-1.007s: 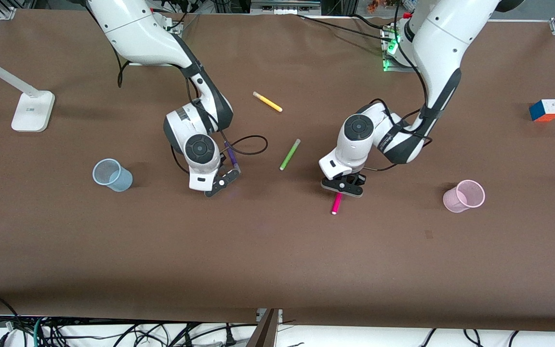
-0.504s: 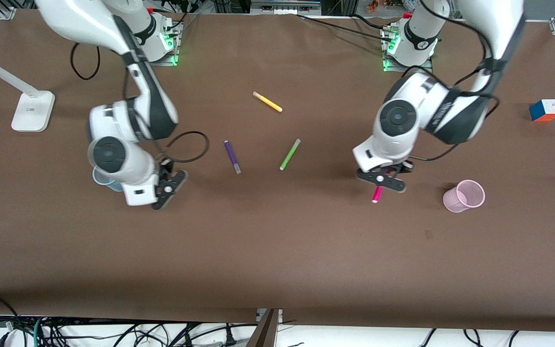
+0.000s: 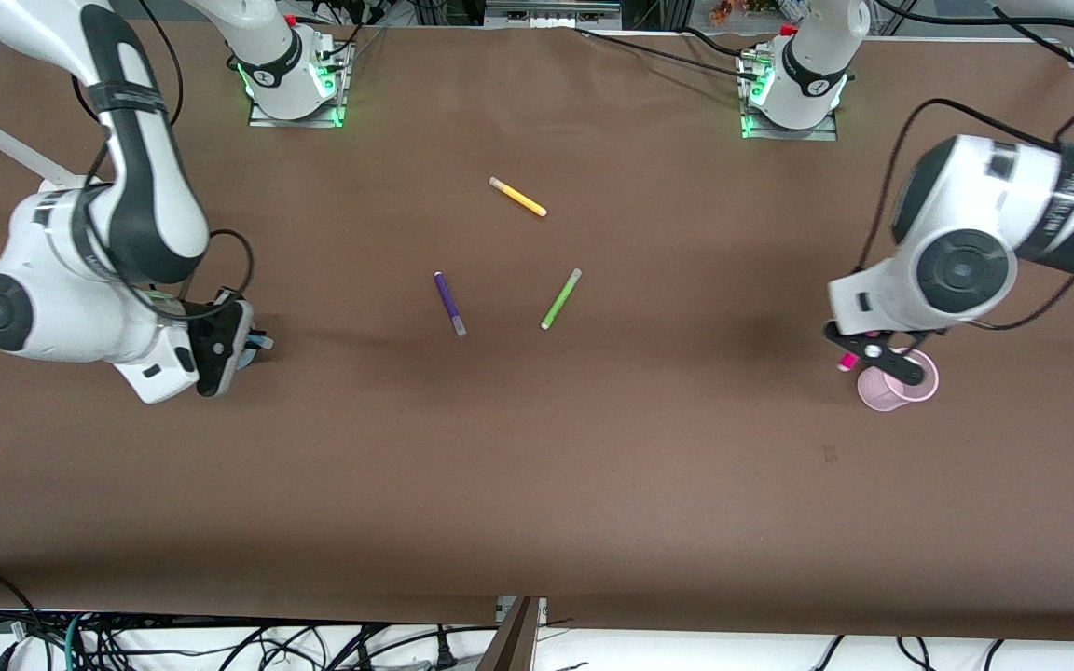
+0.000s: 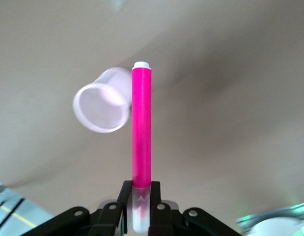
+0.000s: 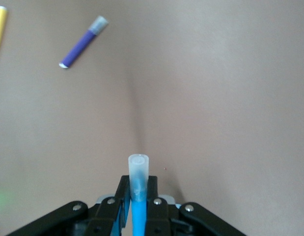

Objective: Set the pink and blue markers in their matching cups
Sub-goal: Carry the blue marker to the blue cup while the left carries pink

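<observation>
Right gripper point(image 3: 220, 347), toward the right arm's end of the table, is clamped on the blue marker point(image 5: 138, 194); the blue cup is hidden under it in the front view, so confirm alignment before you release

Left gripper point(image 3: 875, 352) grips the pink marker point(image 4: 141, 129) at its cap end, over the table just beside the pink cup point(image 3: 899, 384). Centre the marker over the rim, tip it upright, then open

Purple marker point(image 3: 449, 303) stays untouched

Blue marker point(image 5: 137, 194) clamped in right hand point(image 5: 138, 196), purple marker point(image 5: 83, 42) apart.
</observation>
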Robot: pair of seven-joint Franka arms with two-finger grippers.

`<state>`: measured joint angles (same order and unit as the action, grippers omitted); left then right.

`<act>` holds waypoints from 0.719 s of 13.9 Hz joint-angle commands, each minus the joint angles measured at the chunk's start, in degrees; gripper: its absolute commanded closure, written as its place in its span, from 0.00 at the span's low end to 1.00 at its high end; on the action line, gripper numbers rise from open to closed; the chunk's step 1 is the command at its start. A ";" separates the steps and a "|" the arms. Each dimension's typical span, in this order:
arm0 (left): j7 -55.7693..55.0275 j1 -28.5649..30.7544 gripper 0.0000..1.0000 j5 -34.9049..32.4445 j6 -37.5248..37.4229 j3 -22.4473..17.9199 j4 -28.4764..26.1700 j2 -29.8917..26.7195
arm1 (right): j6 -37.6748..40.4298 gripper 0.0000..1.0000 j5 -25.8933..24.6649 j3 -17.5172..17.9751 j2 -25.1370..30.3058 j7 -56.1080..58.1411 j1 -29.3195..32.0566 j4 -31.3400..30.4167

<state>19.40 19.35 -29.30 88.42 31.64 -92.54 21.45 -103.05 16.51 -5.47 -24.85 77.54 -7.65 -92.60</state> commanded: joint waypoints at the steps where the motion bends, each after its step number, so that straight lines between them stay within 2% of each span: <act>1: 8.78 4.81 1.00 -6.27 -0.88 0.96 0.69 1.65 | 2.86 1.00 5.54 0.64 -0.11 11.89 4.47 0.58; 3: 12.50 5.26 1.00 -14.16 -0.88 0.88 0.60 3.76 | 3.47 1.00 7.74 0.64 -0.55 18.15 6.93 0.58; 7: 11.63 4.65 1.00 -22.97 -0.09 0.88 0.69 9.64 | 4.09 1.00 13.00 0.64 -2.83 28.08 9.49 0.58; 10: 11.28 4.47 1.00 -24.14 0.18 0.88 1.91 12.11 | 4.79 1.00 15.91 0.64 -4.51 33.29 11.16 0.49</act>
<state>30.38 24.08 -51.77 88.99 32.13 -92.66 32.17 -99.79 29.61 -5.50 -28.50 107.58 1.71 -92.57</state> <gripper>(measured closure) 0.819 0.833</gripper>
